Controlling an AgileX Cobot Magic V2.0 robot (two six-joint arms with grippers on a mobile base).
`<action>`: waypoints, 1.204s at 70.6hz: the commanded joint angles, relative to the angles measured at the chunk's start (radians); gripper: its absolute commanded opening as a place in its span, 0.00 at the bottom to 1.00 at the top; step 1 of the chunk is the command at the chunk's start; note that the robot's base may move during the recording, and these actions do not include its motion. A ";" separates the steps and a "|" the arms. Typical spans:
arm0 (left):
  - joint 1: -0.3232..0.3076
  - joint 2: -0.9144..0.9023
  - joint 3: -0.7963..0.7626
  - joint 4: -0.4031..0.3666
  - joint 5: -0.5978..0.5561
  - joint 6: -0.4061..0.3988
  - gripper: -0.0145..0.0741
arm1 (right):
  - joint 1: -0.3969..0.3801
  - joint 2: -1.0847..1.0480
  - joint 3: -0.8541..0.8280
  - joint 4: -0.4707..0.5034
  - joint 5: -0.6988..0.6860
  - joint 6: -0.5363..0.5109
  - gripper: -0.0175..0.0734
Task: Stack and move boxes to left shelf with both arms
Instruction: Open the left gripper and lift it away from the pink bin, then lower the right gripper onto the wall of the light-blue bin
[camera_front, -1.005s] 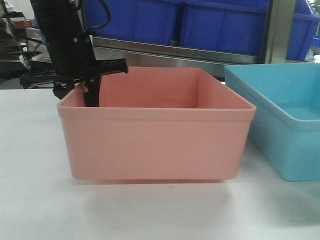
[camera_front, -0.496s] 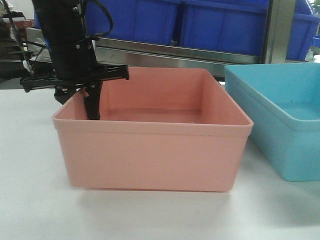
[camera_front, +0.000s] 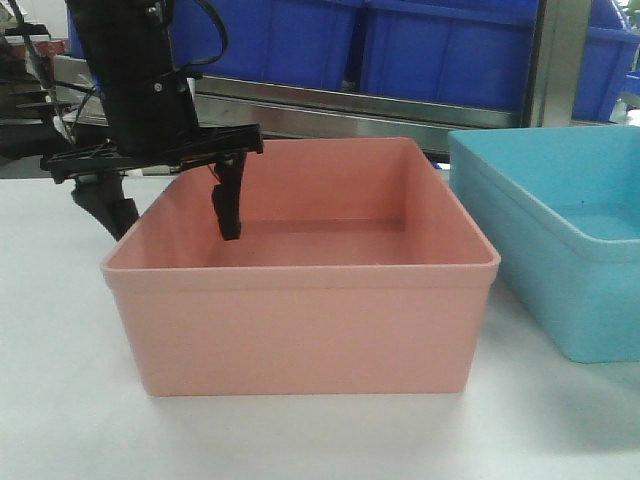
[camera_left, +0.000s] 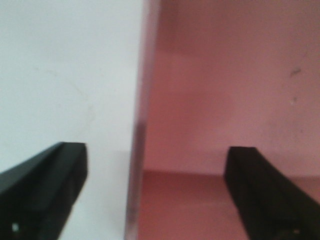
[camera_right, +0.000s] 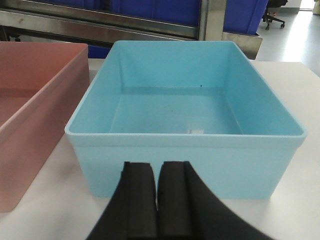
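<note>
From the front we see our left claw (camera_front: 175, 228) wide open across the left wall of the pink box (camera_front: 300, 320) on the bench (camera_front: 60, 400), one finger in, one out. Left wrist: that wall runs between the fingers. Right wrist: our right claw (camera_right: 157, 175) is closed, with the blue box (camera_right: 190, 150) just ahead.

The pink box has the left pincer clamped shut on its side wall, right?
No. The left pincer is open at the pink box: one finger outside its side wall, one inside, with gaps showing in the left wrist view.
</note>
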 joint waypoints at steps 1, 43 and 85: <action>-0.008 -0.070 -0.059 -0.016 0.039 0.039 0.82 | -0.006 -0.014 -0.019 -0.008 -0.087 -0.011 0.23; -0.008 -0.554 0.069 0.198 0.024 0.288 0.46 | -0.006 -0.014 -0.019 -0.008 -0.087 -0.011 0.23; -0.008 -1.317 0.824 0.280 -0.462 0.288 0.16 | -0.006 -0.014 -0.019 -0.008 -0.127 -0.011 0.23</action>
